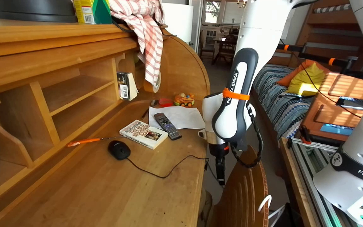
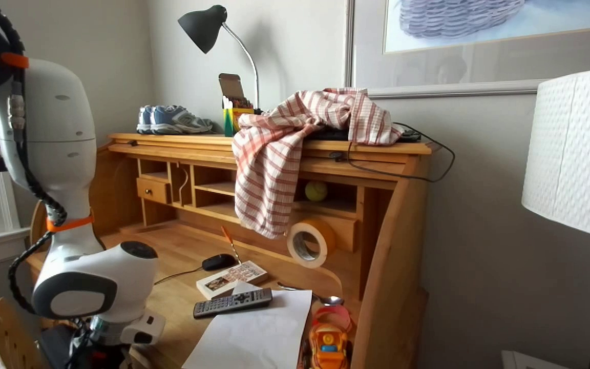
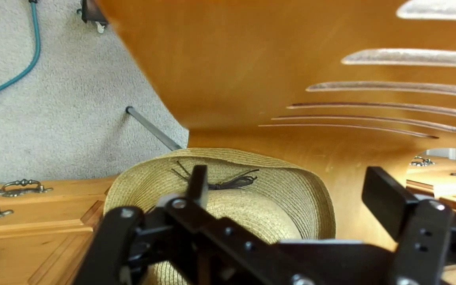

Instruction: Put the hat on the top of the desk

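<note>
In the wrist view, your hat (image 3: 257, 208) lies on the chair (image 3: 259, 79), with drawers (image 3: 46, 209) at nine o'clock.

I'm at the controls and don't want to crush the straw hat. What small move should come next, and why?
I'd probably lower the hand a little toward the hat: in the wrist view the hand stands open, holding nothing, with part of the brim showing between its fingers, and the hat lies by the slotted chair back.
</note>
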